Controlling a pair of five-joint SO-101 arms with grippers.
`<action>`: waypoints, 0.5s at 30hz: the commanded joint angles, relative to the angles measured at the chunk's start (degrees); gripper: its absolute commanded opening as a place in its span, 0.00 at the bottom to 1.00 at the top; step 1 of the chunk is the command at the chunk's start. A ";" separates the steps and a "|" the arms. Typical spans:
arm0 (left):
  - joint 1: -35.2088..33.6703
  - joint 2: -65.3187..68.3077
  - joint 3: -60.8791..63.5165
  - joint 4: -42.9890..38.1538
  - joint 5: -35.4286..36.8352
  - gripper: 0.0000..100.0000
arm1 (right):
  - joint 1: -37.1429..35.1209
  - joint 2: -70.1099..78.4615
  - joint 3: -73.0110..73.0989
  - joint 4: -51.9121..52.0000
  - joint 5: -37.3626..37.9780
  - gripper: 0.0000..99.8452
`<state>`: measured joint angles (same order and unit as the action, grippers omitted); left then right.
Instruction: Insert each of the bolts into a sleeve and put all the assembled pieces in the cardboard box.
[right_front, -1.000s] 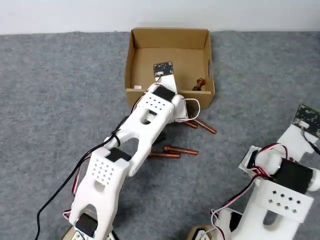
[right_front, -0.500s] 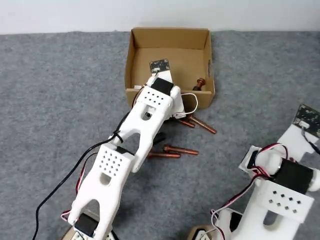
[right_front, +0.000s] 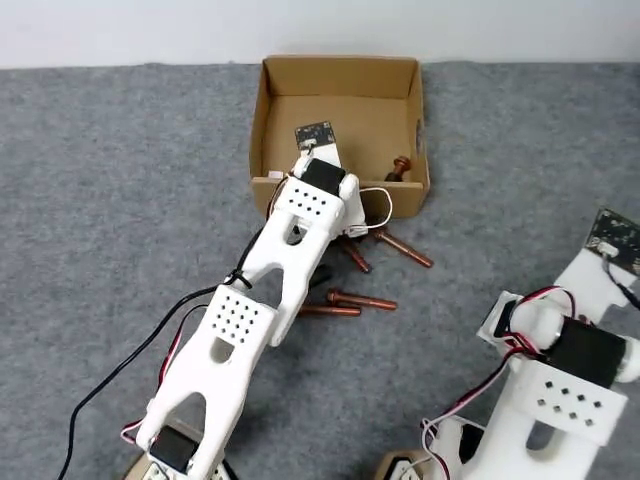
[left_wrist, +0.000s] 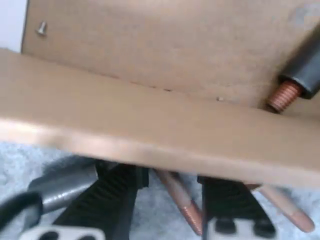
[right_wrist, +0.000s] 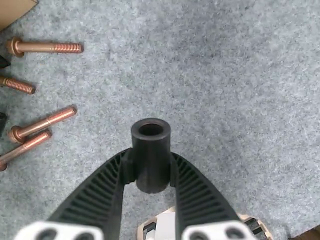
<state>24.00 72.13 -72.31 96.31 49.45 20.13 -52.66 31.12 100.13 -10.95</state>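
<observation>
My left gripper (left_wrist: 172, 210) hangs open just outside the front wall of the cardboard box (right_front: 340, 75), low over the carpet. A copper bolt (left_wrist: 181, 200) lies on the carpet between its two fingers. A dark sleeve (left_wrist: 65, 182) lies beside one finger. Inside the box rests an assembled piece (left_wrist: 292, 87), a black sleeve with copper thread sticking out, also in the high view (right_front: 400, 167). My right gripper (right_wrist: 150, 175) is shut on a black sleeve (right_wrist: 150, 150), held upright above bare carpet with its open bore facing the camera.
Loose bolts lie on the grey carpet in front of the box (right_front: 405, 250), (right_front: 360, 300), (right_front: 325, 311). The right wrist view shows several of them (right_wrist: 45, 47) off to one side. The right arm (right_front: 560, 380) stands at the lower right.
The left arm has swung slightly left along the box front. One bolt near its gripper now lies turned, nearer the arm. The right arm has stayed still.
</observation>
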 joint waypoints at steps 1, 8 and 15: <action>-0.62 0.09 -1.01 2.11 0.18 0.17 | 0.40 -0.57 -0.35 -0.75 -0.18 0.01; -2.73 -0.09 0.66 4.31 0.18 0.08 | 0.31 -0.75 -0.35 -0.75 -0.18 0.01; -1.76 -2.46 0.75 4.31 -0.53 0.00 | 0.31 -0.84 -0.44 -0.75 -0.18 0.01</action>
<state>23.38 71.96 -72.66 97.63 49.45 20.13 -52.66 31.12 100.13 -10.95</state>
